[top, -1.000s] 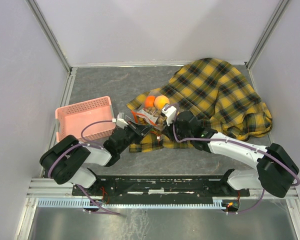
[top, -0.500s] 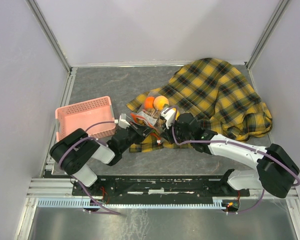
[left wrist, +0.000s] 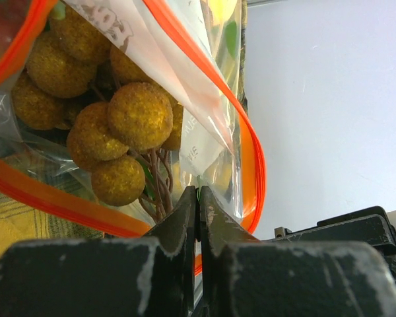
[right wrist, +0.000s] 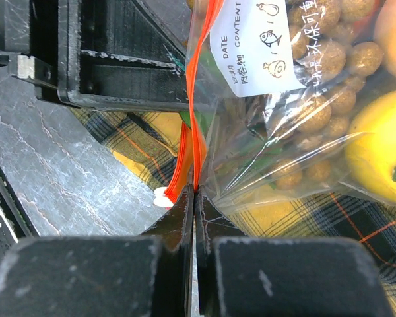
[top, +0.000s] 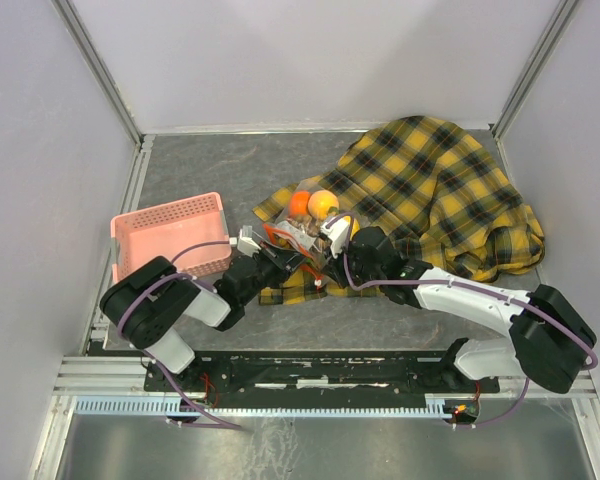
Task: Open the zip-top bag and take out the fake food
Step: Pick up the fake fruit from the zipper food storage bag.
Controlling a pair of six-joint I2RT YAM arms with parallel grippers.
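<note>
The zip-top bag [top: 305, 232] lies on the near edge of the plaid cloth between my two grippers. In it are two orange round fruits [top: 312, 203] and a tan-brown grape bunch [left wrist: 112, 112]. My left gripper [top: 286, 257] is shut on the clear plastic just inside the red-orange zip strip [left wrist: 254, 165], as the left wrist view [left wrist: 198, 191] shows. My right gripper [top: 332, 238] is shut on the zip strip [right wrist: 190, 99] at the bag's edge, as the right wrist view [right wrist: 195, 191] shows. The white label [right wrist: 259, 46] and a yellow fruit [right wrist: 383, 145] show through the plastic.
A pink basket [top: 170, 235] stands left of the bag. The yellow-black plaid cloth [top: 440, 190] covers the right back of the table. The left gripper's black body [right wrist: 119, 53] is close beside the right gripper. Grey walls enclose the table.
Both grippers and the bag have barely moved, and the left arm's elbow has moved right. Both grips hold as before.
</note>
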